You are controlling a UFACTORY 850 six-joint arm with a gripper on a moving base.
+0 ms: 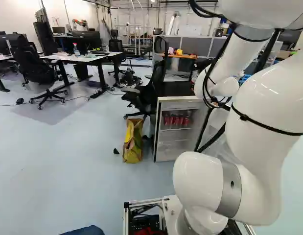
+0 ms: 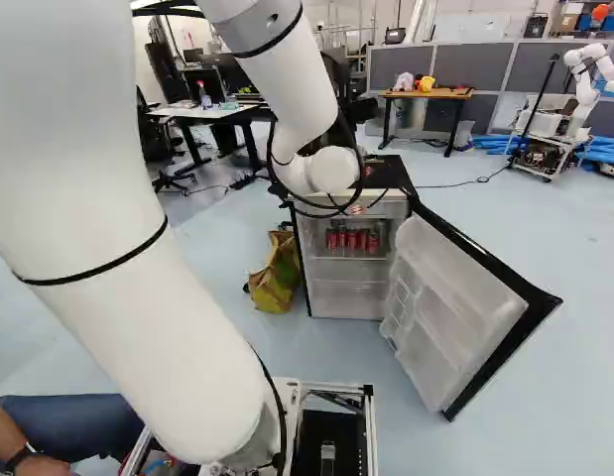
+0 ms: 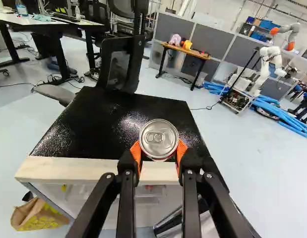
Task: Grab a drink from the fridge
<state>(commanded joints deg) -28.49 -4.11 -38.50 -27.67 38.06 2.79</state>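
Note:
In the wrist view my gripper (image 3: 158, 148) is shut on a drink can (image 3: 158, 137), its orange pads on two sides of it. The can's silver top faces the camera, and it hangs over the front edge of the fridge's black top (image 3: 113, 116). The white fridge (image 2: 348, 298) stands ahead in the right base view, its door (image 2: 455, 312) swung out to the right. Several red drinks (image 1: 176, 121) are on its upper shelf. In the base views I cannot make out the fingers near the arm's wrist.
A yellow bag (image 1: 133, 141) stands beside the fridge; an office chair (image 1: 150, 90) is behind it. Another robot (image 2: 582, 89) stands far off. Next to the base, a person's hand and leg (image 2: 73, 421) show. A wooden table (image 3: 185, 51) is further back.

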